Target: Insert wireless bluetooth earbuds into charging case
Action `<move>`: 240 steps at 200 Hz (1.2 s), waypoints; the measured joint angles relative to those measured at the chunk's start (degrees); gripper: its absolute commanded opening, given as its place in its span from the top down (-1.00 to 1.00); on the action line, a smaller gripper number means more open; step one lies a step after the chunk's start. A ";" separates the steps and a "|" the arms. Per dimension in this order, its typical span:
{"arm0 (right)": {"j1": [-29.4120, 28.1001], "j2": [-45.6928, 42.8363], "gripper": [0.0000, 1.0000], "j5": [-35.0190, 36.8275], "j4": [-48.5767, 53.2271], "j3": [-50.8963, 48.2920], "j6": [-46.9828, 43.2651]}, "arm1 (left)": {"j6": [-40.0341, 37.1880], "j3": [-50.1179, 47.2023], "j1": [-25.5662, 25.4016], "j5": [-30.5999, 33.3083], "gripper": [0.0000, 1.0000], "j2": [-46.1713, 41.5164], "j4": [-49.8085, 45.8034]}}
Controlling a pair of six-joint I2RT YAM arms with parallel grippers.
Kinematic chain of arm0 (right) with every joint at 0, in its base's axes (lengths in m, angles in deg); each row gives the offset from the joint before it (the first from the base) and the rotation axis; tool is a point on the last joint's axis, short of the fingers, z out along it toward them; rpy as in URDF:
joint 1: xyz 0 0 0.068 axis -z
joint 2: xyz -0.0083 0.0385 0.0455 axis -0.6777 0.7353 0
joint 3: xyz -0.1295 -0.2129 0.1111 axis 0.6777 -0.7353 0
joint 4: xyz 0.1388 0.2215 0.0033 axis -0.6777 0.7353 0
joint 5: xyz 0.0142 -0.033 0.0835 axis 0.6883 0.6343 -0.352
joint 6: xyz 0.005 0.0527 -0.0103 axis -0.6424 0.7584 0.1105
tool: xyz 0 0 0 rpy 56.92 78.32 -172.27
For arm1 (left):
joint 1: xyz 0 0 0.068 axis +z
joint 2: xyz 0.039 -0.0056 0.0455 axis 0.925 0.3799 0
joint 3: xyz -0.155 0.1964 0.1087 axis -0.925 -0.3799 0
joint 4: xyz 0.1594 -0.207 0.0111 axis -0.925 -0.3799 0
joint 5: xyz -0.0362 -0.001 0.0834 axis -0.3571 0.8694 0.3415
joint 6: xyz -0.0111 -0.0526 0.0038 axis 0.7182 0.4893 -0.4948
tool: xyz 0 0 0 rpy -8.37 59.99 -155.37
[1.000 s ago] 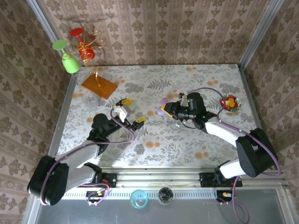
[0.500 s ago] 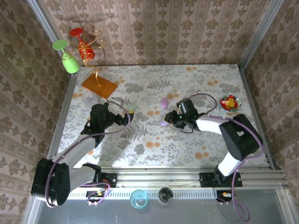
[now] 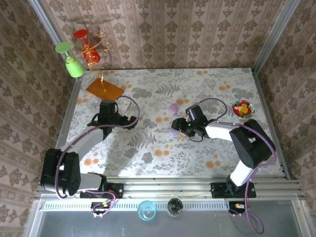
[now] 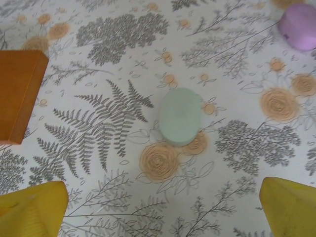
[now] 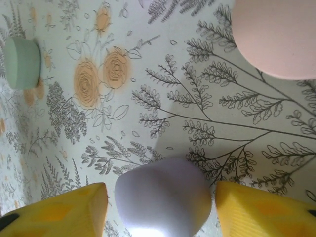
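Observation:
Three pebble-shaped charging cases lie shut on the floral table (image 3: pixel 148 148). The lavender case (image 5: pixel 163 192) stands between the yellow fingers of my right gripper (image 5: pixel 163 210), which is open with a thin gap on each side. In the top view that case (image 3: pixel 173 132) is at the table's middle, at the right gripper (image 3: pixel 176 129). The pink case (image 5: pixel 276 34) lies just beyond it, also seen from above (image 3: pixel 173 108). The green case (image 4: pixel 180 116) rests ahead of my left gripper (image 4: pixel 163 207), which is wide open and holds nothing. The earbuds are out of view.
An orange block (image 4: pixel 17 94) lies to the left of the green case, seen from above at the back left (image 3: pixel 105 91). A bowl of red and yellow sweets (image 3: pixel 243 108) stands at the right. Green and red goblets (image 3: pixel 74 61) stand at the back left corner.
My right gripper came down to the table with the lavender case and opened its jaws off it. The left arm swung back and left, bringing its open gripper up to the green case.

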 measured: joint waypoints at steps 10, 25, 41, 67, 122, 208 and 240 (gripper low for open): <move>0.00 -1.75 -0.35 0.39 0.90 0.02 -0.90 | -0.22 0.87 0.28 0.39 -1.00 0.98 -0.90; -0.02 -4.66 -0.38 1.22 2.36 0.04 -1.92 | -0.55 2.54 0.37 0.72 -1.00 2.78 -2.84; -0.07 -7.87 -0.40 2.25 3.96 0.04 -3.15 | -0.59 4.59 0.35 0.81 -1.00 5.20 -4.33; -0.46 -12.61 -0.40 4.11 6.03 0.04 -4.59 | -0.57 8.87 0.33 1.53 -1.00 10.12 -7.61; -0.66 -15.30 -0.39 5.55 7.85 0.04 -5.53 | -0.57 16.98 -1.29 2.14 -0.95 18.82 -13.20; -0.66 -15.30 -0.39 5.66 8.24 -0.02 -5.95 | -3.34 30.64 -4.59 1.79 -0.81 31.15 -20.76; -0.63 -15.30 -0.39 5.66 8.26 -0.04 -5.97 | -3.67 33.51 -4.59 2.08 -0.67 33.83 -23.87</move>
